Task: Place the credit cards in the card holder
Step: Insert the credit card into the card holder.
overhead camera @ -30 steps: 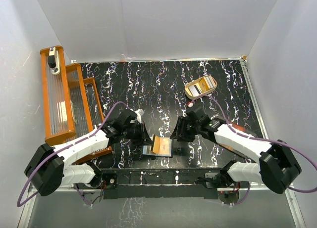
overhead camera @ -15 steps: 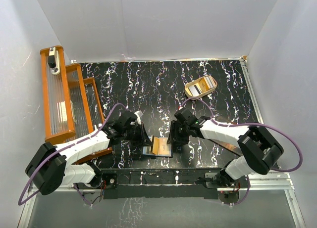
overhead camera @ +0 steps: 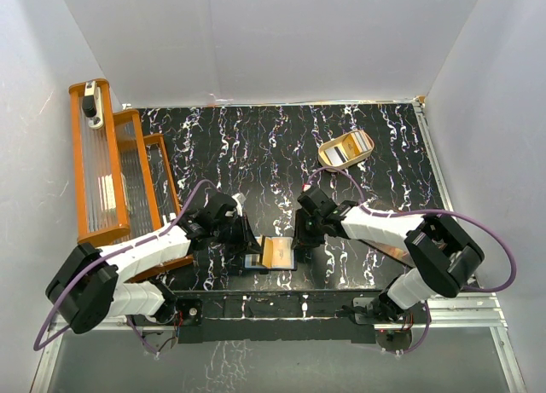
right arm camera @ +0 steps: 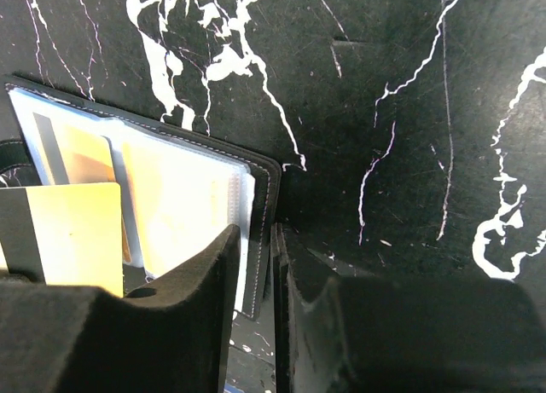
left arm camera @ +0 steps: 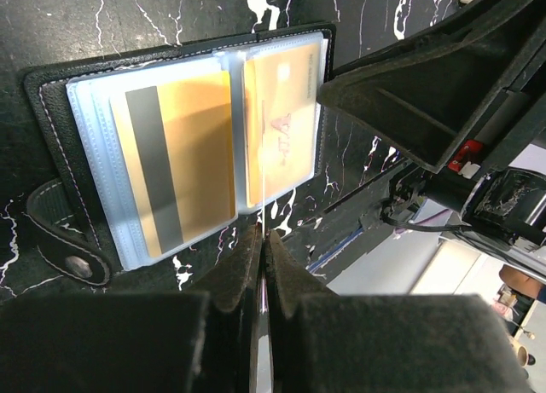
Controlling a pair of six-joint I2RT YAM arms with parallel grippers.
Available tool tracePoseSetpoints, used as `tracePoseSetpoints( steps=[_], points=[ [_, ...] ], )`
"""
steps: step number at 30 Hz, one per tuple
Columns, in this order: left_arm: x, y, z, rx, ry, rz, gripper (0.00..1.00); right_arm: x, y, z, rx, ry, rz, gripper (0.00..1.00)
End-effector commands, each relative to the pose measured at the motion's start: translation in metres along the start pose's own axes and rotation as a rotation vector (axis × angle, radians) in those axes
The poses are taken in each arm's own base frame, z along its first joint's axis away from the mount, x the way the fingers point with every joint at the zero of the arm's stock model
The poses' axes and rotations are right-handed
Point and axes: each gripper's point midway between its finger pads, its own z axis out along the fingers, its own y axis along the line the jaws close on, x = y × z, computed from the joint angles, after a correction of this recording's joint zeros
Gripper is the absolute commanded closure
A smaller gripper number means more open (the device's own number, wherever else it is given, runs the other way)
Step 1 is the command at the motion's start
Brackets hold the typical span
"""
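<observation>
Black left fingers (left arm camera: 230, 274) clamp a gold credit card (right arm camera: 72, 227) edge-on above the open card holder (left arm camera: 47, 112) on the desk (right arm camera: 384, 112); right fingers (right arm camera: 196, 274), clenched, steady its rim. Insertion is underway; next, aim the card's edge at a sleeve (left arm camera: 85, 154) mouth and push.

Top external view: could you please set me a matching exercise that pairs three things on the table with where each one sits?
Things:
1. card holder
2. tan oval tray
3. orange rack

Places:
A. far right
B. along the left side
C. lying open at the near middle

Pairs: 1-C, 2-A, 3-B
</observation>
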Motion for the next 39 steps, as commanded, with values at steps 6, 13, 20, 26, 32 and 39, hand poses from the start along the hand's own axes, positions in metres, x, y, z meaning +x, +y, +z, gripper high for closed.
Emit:
tracePoseSetpoints(
  steps=[6, 13, 20, 26, 32, 39],
  points=[
    [0.001, 0.003, 0.003, 0.007, 0.014, -0.021, 1.0, -0.003, -0.003, 0.01, 0.015, -0.026, -0.057, 0.83],
    [0.002, 0.009, 0.005, -0.018, 0.016, -0.037, 1.0, 0.002, -0.006, 0.011, 0.029, -0.014, -0.061, 0.84],
    [-0.007, -0.006, -0.006, -0.003, -0.008, -0.036, 1.0, -0.02, 0.018, -0.014, 0.023, -0.074, -0.075, 0.8],
    [-0.015, -0.009, -0.014, -0.019, -0.039, -0.037, 1.0, -0.029, 0.04, -0.026, -0.005, -0.111, -0.059, 0.71],
    [-0.012, -0.003, -0.011, -0.023, -0.024, -0.045, 1.0, -0.023, 0.041, -0.016, 0.036, -0.097, -0.059, 0.7],
    [-0.008, -0.001, -0.008, 0.005, -0.008, -0.038, 1.0, -0.015, 0.015, 0.0, 0.162, -0.059, -0.077, 0.72]
  ],
)
